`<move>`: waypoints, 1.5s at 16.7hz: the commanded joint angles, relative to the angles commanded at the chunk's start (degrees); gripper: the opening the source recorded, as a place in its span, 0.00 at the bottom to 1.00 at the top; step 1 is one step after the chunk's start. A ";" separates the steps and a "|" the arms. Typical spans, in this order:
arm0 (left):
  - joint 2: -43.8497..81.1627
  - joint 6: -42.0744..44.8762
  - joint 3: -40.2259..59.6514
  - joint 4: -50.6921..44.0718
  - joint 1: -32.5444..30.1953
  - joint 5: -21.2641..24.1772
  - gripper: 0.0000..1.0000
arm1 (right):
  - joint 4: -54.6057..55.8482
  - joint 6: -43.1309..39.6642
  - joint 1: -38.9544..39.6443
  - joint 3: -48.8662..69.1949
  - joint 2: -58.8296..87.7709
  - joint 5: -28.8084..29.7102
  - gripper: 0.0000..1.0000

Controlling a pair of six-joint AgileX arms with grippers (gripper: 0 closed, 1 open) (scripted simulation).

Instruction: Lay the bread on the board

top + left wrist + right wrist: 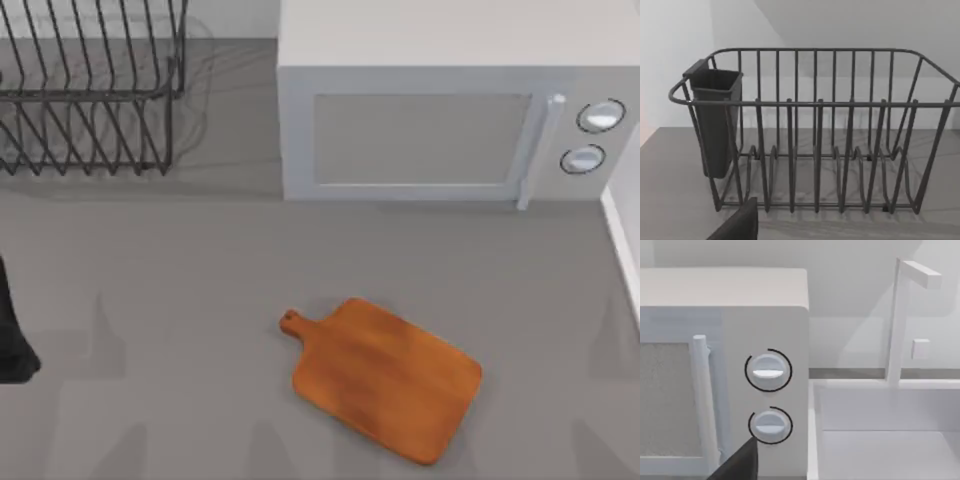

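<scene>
The board (pixel 385 380) is lying flat on the grey table (pixel 150 290), in the near middle of the top view and a little right of center. Its long axis is running on a diagonal: the short handle with its small hole is pointing toward the far left, and the broad rounded end is reaching toward the near right. Nothing is resting on its orange-brown face, and nothing is touching it.

The left arm (pixel 12 340) is showing as a dark shape at the top view's left edge, well apart from the board. Whether the left or the right gripper is open or closed, I cannot tell: in each wrist view just a dark corner is poking in at the lower edge, with no gap to read, and no grasped object can be seen at either one.

The left wrist camera is facing a dark wire rack (pixel 815 135) with a dark cup (pixel 715 120) hanging on one end; in the top view that rack (pixel 90 90) is standing at the far left of the table. The right wrist camera is facing the microwave (pixel 725 370), looking at its two round dials (pixel 768 371) and door handle, with a white sink (pixel 885 430) and faucet just beside it. From above, the microwave (pixel 450 120) is sitting at the far right, behind the board and apart from it.
</scene>
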 joint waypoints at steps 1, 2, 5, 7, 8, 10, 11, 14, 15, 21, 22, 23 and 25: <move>0.00 0.00 0.00 0.00 0.00 0.00 1.00 | 0.00 0.00 0.00 0.00 0.00 0.00 1.00; 0.00 0.00 0.00 0.00 0.00 0.00 1.00 | 0.00 0.00 0.00 0.00 0.00 0.00 1.00; 3.42 0.61 3.26 -2.19 0.80 -0.18 1.00 | 0.00 0.00 0.00 0.00 0.00 0.00 1.00; 8.68 1.34 7.76 -5.46 1.81 -0.29 1.00 | 0.00 0.00 0.00 0.00 0.00 0.00 1.00; 12.20 1.73 10.47 -7.55 2.42 -0.33 1.00 | 0.00 0.00 0.00 0.00 0.00 0.00 1.00; 21.01 2.49 16.49 -12.51 3.83 -0.41 1.00 | 0.00 0.00 0.00 0.00 0.00 0.00 1.00; 26.23 2.84 19.76 -15.32 4.63 -0.46 1.00 | 0.00 0.00 0.00 0.00 0.00 0.00 1.00; 43.58 3.89 30.21 -24.44 7.18 -0.60 1.00 | 0.00 0.00 0.00 0.00 0.00 0.00 1.00; 49.57 4.27 33.83 -27.48 8.00 -0.63 1.00 | 0.00 0.00 0.00 0.00 0.00 0.00 1.00; 80.17 7.00 55.07 -43.06 12.00 -0.59 1.00 | 0.00 0.00 0.00 0.00 0.00 0.00 1.00; 84.28 7.40 58.12 -45.23 12.59 -0.56 1.00 | 0.00 0.00 0.00 0.00 0.00 0.00 1.00; 88.26 7.74 60.91 -47.30 13.17 -0.52 1.00 | 0.00 0.00 0.00 0.00 0.00 0.00 1.00; 95.56 8.21 65.60 -51.13 14.26 -0.37 1.00 | 0.00 0.00 0.00 0.00 0.00 0.00 1.00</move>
